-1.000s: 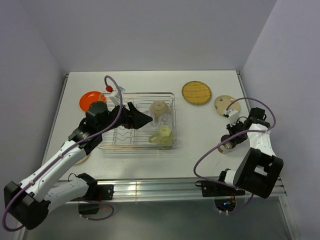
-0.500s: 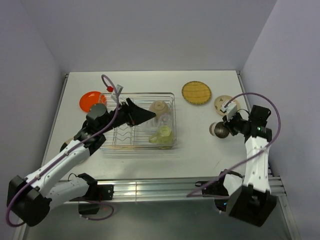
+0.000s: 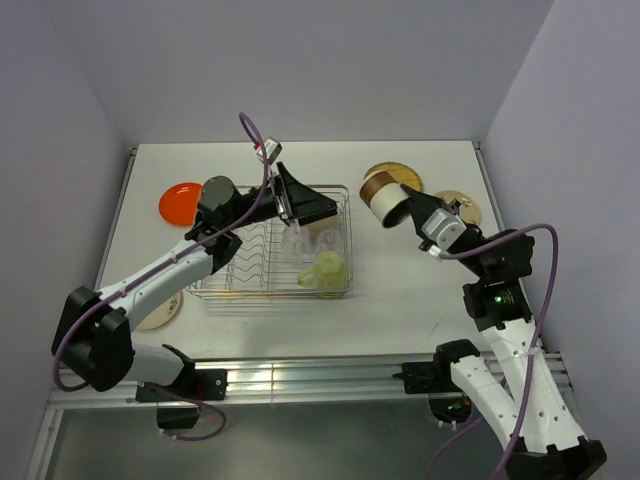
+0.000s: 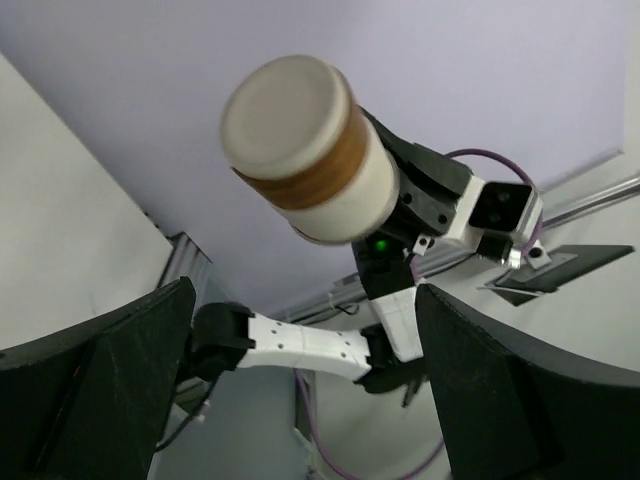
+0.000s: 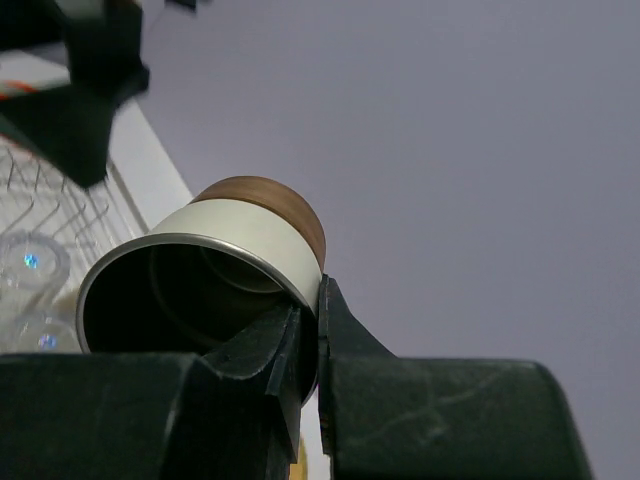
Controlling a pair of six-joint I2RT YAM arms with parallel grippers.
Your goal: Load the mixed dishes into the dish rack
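My right gripper [image 3: 412, 212] is shut on the rim of the brown and white cup [image 3: 380, 194], one finger inside and one outside [image 5: 318, 330], holding it in the air on its side to the right of the dish rack [image 3: 215, 288]. The cup [image 5: 230, 262] has a dark metal inside. My left gripper [image 3: 318, 205] hangs open and empty above the rack's back right part, its wrist camera facing the cup [image 4: 300, 150]. A pale green mug [image 3: 325, 268] and a clear cup [image 3: 294, 243] sit in the rack. The left gripper hides part of the rack's back edge.
An orange plate [image 3: 178, 200] lies left of the rack. A yellow woven plate [image 3: 400, 176] shows partly behind the held cup, with a tan plate [image 3: 460, 205] to its right. A cream plate [image 3: 160, 313] lies under the left arm, near the front left.
The right gripper pinched the cup, lifted it off the table and carried it up and left toward the rack. The left gripper rose, swung toward the back and opened wider.
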